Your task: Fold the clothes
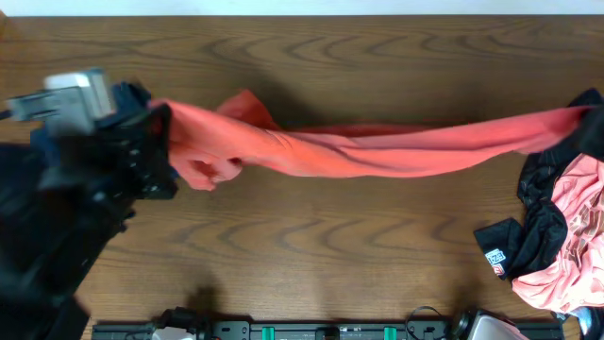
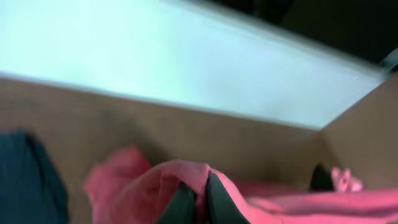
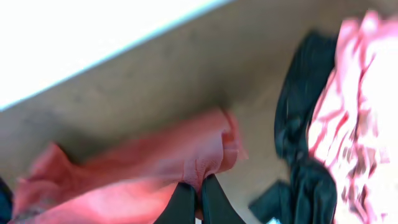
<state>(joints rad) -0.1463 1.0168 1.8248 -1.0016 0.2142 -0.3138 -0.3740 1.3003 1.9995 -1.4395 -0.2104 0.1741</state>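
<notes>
Coral garment (image 1: 377, 151) is pulled into a twisted band across the wooden worktop (image 1: 330, 264). One end sits right at the top of the black-and-pink clothes pile (image 1: 566, 227), and the band runs well away from the pile to the far side of the worktop.

Left gripper (image 1: 168, 142) is at the end farthest from the pile. In the left wrist view the jaws are nearly closed, dark fingers (image 2: 219, 199) pinching a bunched fold of the coral fabric. The loose cloth hanging below the grip looks clear of the wood, but motion blur means I can't be sure.

Right gripper (image 3: 199, 199) has the end nearest the pile. Its jaws are pressed together on a gathered corner of the garment, with the pile just beside it in the right wrist view. I can't make out the gripper itself in the overhead view.

The pile rests on the worktop: black fabric wrapped around pink, with a small label (image 1: 495, 258) on the black flap that sticks out towards the middle of the worktop.

Dark blue cloth (image 2: 25, 180) shows by the left gripper, on the side away from the pile.
</notes>
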